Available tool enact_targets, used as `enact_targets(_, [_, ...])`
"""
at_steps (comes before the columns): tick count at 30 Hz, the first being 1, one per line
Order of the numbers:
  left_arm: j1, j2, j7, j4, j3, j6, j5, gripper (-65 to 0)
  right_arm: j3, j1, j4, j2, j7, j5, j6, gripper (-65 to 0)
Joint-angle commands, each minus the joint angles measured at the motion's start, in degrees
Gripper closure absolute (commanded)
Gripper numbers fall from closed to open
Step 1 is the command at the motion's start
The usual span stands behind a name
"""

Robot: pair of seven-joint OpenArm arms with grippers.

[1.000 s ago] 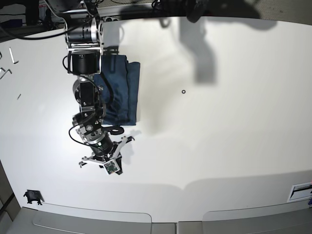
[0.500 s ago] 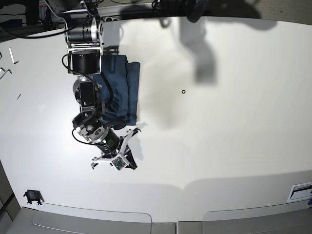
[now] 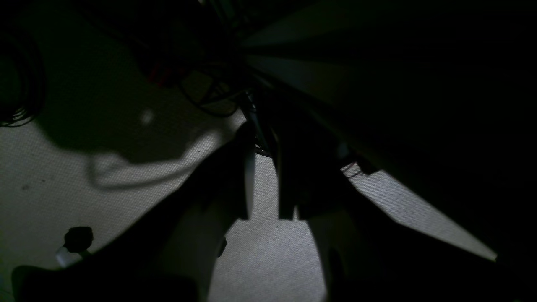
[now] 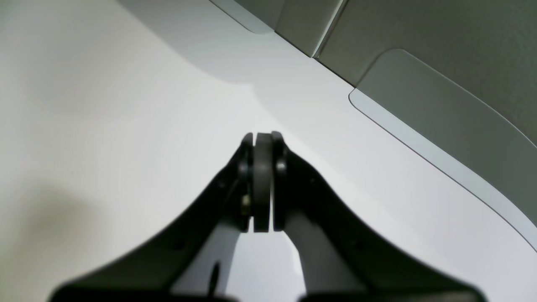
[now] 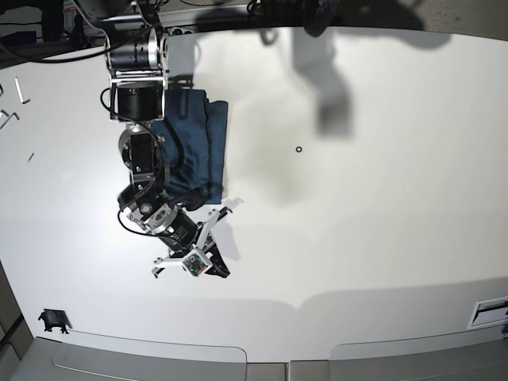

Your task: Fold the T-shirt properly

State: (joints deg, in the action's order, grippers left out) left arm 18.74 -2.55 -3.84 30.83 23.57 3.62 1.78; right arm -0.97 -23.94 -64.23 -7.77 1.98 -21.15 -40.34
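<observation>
toward the far left corner of the worktop [image 5: 381, 206] the t-shirt [image 5: 198, 151] lay as a narrow dark-blue bundle, partly hidden under the right arm. the right pincer [image 4: 263, 184] hung over bare surface just nearer than the cloth's near edge, its jaws pressed together on nothing. the left pincer [image 3: 262, 184] showed only in its own dim wrist view, pointed at a speckled surface off the worktop, jaws a little apart with nothing visible between them. judging by the compact bundle and the empty pincers, the folding seemed at or near its last step; any next move would call for checking whether the edges lay square, or simply pulling the arm clear. open room was wide: the whole right half sat bare except for a small black ring [image 5: 298, 149], and the near edge stayed well apart from the arm.
</observation>
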Motion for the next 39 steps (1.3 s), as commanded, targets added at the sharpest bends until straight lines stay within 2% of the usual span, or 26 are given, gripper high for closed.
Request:
enact_targets(1, [0.6,0.5,-0.5,0.3,0.1,0.6,0.1,-8.1,0.2,-1.9,-0.9,-0.3,1.9,0.8,0.3,0.0])
enact_targets(19, [0.6,0.5,-0.5,0.3,0.1,0.6,0.1,-8.1,0.2,-1.9,-0.9,-0.3,2.3,0.8,0.3,0.0])
enact_targets(23, [0.6,0.5,-0.5,0.3,0.1,0.6,0.1,-8.1,0.2,-1.9,-0.9,-0.3,0.7,0.8,0.3,0.0])
enact_targets(25, [0.6,0.5,-0.5,0.3,0.1,0.6,0.1,-8.1,0.2,-1.9,-0.9,-0.3,-1.9,0.9,5.6,0.0])
enact_targets(29, [0.6,0.5,-0.5,0.3,0.1,0.6,0.1,-8.1,0.2,-1.9,-0.9,-0.3,-9.4,6.2,20.6,0.0])
enact_targets(31, [0.6,0.5,-0.5,0.3,0.1,0.6,0.1,-8.1,0.2,-1.9,-0.9,-0.3,-10.9,8.1,26.8,0.0])
enact_targets(32, [0.6,0.5,-0.5,0.3,0.1,0.6,0.1,-8.1,0.2,-1.9,-0.9,-0.3,-11.0,8.1,28.4,0.0])
enact_targets(36, [0.6,0.5,-0.5,0.3,0.1,0.6,0.1,-8.1,0.2,-1.9,-0.9,-0.3,-11.1,8.1,31.3,0.0])
enact_targets(38, [0.6,0.5,-0.5,0.3,0.1,0.6,0.1,-8.1,0.2,-1.9,-0.9,-0.2,-12.1,7.9,35.7,0.0])
enact_targets(39, [0.6,0.5,-0.5,0.3,0.1,0.6,0.1,-8.1,0.2,-1.9,-0.9,-0.1,-13.0,7.9,39.4,0.0])
